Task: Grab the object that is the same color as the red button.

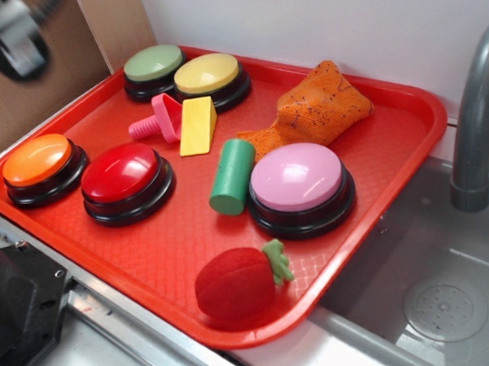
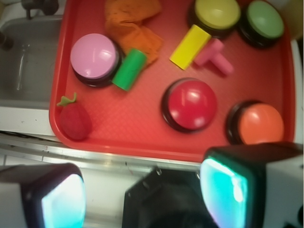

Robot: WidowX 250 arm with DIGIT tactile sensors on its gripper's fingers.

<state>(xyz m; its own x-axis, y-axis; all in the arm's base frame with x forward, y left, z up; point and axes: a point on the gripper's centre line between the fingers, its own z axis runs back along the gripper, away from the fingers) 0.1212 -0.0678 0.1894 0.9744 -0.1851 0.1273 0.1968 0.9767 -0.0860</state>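
Red tray (image 1: 378, 151) as landmark, resting beside a grey sink basin (image 1: 440, 303) with a grey faucet (image 1: 478, 131) at its far side. No brand, label or writing readable anywhere.

On the tray, largest first: pink button (image 1: 297, 179) near the sink-side rim; red button (image 1: 124, 175) toward the opposite rim, with the orange button (image 1: 39, 161) just beside it; yellow button (image 1: 209, 75) and green button (image 1: 154, 65) side by side at the far corner. Orange cloth (image 1: 319, 105) crumpled near the far rim. Red plush strawberry (image 1: 235, 284) at the near corner by the sink, lying on its side, green leaf top pointing toward the pink button, apart from everything else. Green cylinder (image 1: 231, 177) touching the pink button. Yellow wedge (image 1: 198, 126) near the middle, pink screw-shaped piece (image 1: 159, 122) just beside it.

Gripper (image 2: 142, 194) hovering off the tray's near edge in the wrist view, jaws spread apart, nothing between them.
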